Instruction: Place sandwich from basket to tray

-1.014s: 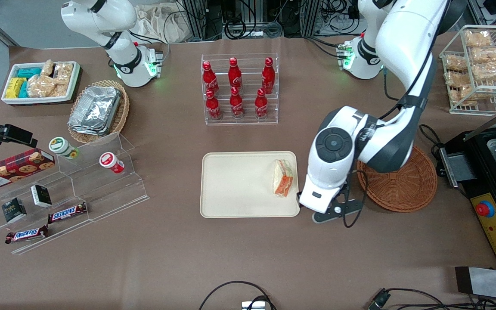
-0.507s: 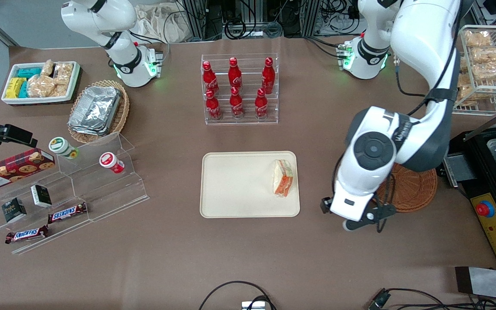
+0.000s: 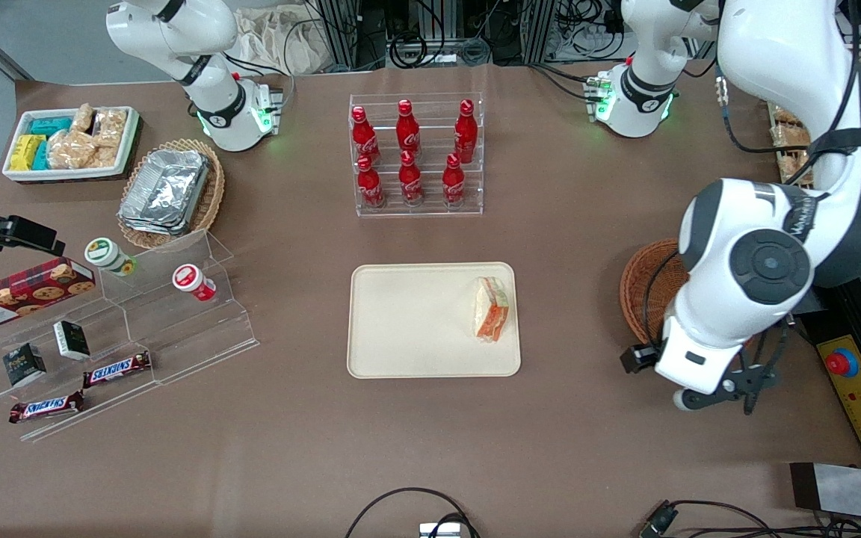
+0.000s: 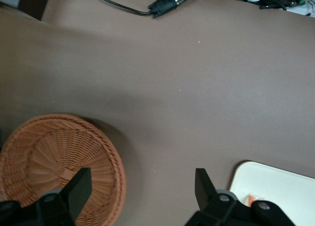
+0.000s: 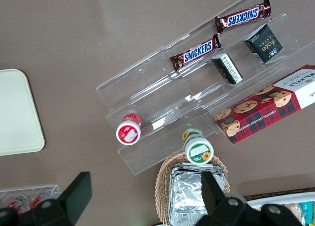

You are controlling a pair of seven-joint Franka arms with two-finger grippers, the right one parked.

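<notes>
From the front, the left arm is swinging away from the tray (image 3: 430, 320) toward its own end of the desk (image 3: 430, 448). A second ago its wrist was hanging just beside the tray's edge, next to the sandwich (image 3: 492, 308); half a second ago it was already over the basket (image 3: 643, 288); now it is sitting over the basket's side nearest the control box, hiding most of the wicker. The gripper (image 3: 722, 385) is hanging empty under the wrist, nearer the camera than the basket and well apart from the tray. The sandwich is not moving through any of this: it is lying on the tray, by the edge nearest the basket, orange filling showing.

From the left wrist, the jaws are standing wide apart with nothing between them, only bare brown desk below. The basket (image 4: 59, 162) is showing empty down to its weave, and one rounded corner of the tray (image 4: 275, 181) is peeking in with a fleck of orange at its edge.

From the right wrist, nothing of the working arm is showing, but one end of the tray (image 5: 17, 113) and the snack shelf are.

Judging by this, the placing is done: sandwich released on the tray, basket cleared, arm retreating.
</notes>
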